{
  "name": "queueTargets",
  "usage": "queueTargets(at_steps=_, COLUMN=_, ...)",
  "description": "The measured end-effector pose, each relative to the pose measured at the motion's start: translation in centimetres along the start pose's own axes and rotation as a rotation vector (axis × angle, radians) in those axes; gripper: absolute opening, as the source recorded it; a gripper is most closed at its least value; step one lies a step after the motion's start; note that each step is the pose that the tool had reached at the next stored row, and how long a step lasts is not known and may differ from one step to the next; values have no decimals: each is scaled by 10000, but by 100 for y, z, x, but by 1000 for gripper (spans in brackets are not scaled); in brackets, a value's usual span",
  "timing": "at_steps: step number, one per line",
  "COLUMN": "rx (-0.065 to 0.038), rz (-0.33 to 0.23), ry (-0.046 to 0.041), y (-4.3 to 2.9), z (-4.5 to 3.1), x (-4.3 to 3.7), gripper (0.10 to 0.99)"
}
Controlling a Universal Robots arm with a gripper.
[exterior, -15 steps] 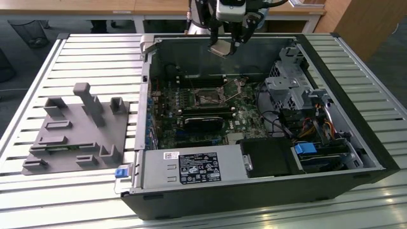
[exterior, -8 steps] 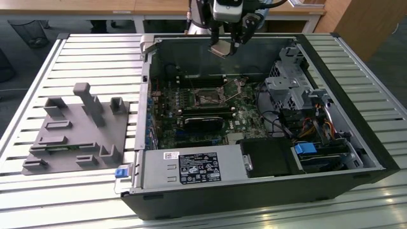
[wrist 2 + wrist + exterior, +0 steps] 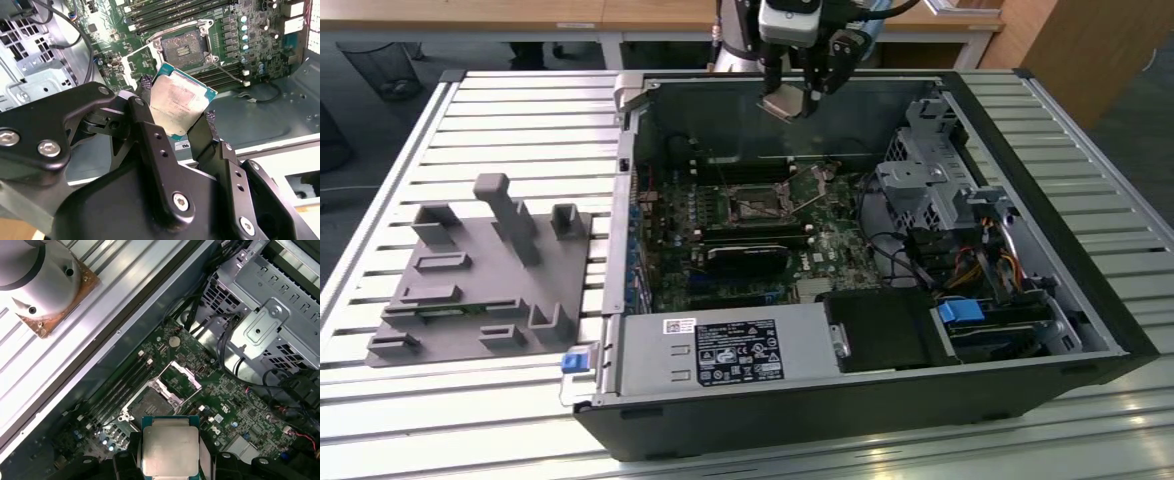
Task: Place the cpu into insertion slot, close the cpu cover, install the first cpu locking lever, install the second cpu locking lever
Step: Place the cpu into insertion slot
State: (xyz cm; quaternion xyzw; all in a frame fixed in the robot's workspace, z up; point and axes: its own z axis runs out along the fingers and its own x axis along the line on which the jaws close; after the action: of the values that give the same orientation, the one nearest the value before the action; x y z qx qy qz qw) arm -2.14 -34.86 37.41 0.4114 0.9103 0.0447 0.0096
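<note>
A black computer case (image 3: 854, 410) lies on its side, open, on a slatted silver metal table (image 3: 520, 110). Above the case's far wall hangs the black two-fingered gripper (image 3: 794, 100). It is open wide around a small flat square cpu with a pale silvery-beige metal top (image 3: 787, 104), pinching it by two opposite edges.

In the second wrist view, the cpu (image 3: 180, 102) sits tilted between the black fingers (image 3: 145, 107), with its metal top facing the camera and a thin green edge showing. Being square, it has no long side. Faint print marks its top. In the first wrist view, the cpu (image 3: 169, 450) shows the same metal face, with pads (image 3: 135, 450) at either side.

The cpu is up in the air, well apart from the square dark insertion slot with a thin metal rim (image 3: 150, 402), which sits uncovered on the green motherboard (image 3: 841, 260). The thin silver cpu cover frame with a central window (image 3: 187, 374) stands swung open, just beside the slot. Long black memory slots (image 3: 120, 385) run along the slot's other side.

The case also holds a silver power supply box (image 3: 654, 375) bearing a white sticker with dark print (image 3: 734, 352), a silver perforated drive cage (image 3: 934, 180) and bundled cables (image 3: 974, 265).

A grey plastic fixture with upright posts (image 3: 480, 270) rests on the table at the exterior view's left.
</note>
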Motion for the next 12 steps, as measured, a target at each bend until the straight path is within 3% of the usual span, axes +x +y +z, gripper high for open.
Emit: queueTargets(at_steps=12, rx=-18, rz=933, ry=-84, y=-1, z=8, x=0, gripper=541)
